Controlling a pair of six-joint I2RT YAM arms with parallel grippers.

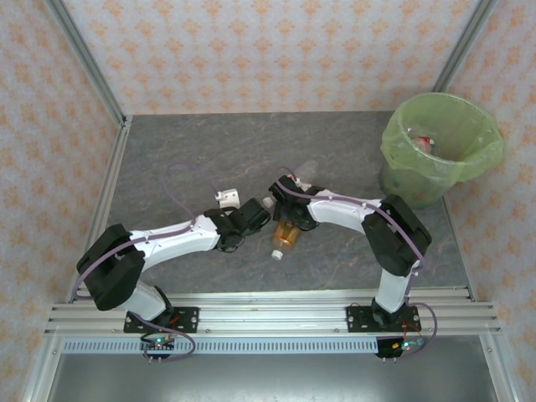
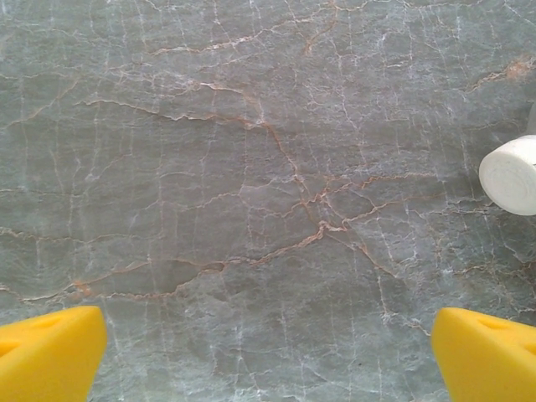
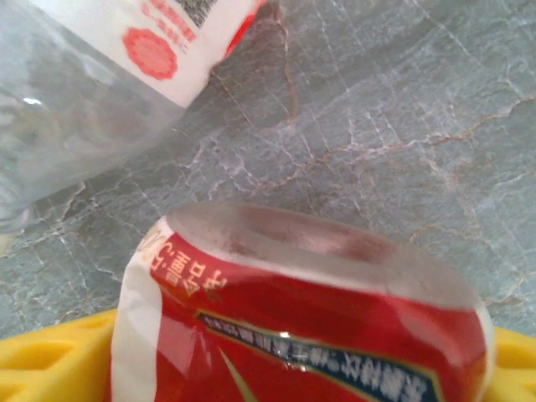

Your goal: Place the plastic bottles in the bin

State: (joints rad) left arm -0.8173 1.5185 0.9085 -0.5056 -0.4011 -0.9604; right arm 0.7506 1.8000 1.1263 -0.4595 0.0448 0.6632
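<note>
Left arm [image 1: 172, 243] is kept low from its base and stretched right toward mid-table. Right arm [image 1: 394, 230] is raised at the elbow and bent left. Both wrists are positioned close together.

Left gripper [image 2: 268, 360] is spread wide over bare table [image 2: 251, 167]. Its yellow fingertips [image 2: 46, 352] are seen at opposite lower corners, with nothing held between them and nothing touched. A white cap [image 2: 511, 174] is seen off to its right.

Right gripper [image 3: 289, 364] is set around a red-labelled bottle [image 3: 318, 318], which is laid between the yellow fingers [image 3: 42, 364] with its base pointed away. One finger is seen on each side of it. Whether it is actually pinched cannot be told.

Just beyond, a clear bottle [image 3: 75, 109] with a white-and-red label is laid on the table. A white-capped amber bottle [image 1: 287, 236] is located beside the wrists.

The bin [image 1: 440, 146], lined in lime green, is placed at the far right corner, well apart from both grippers. Some items are visible inside.
</note>
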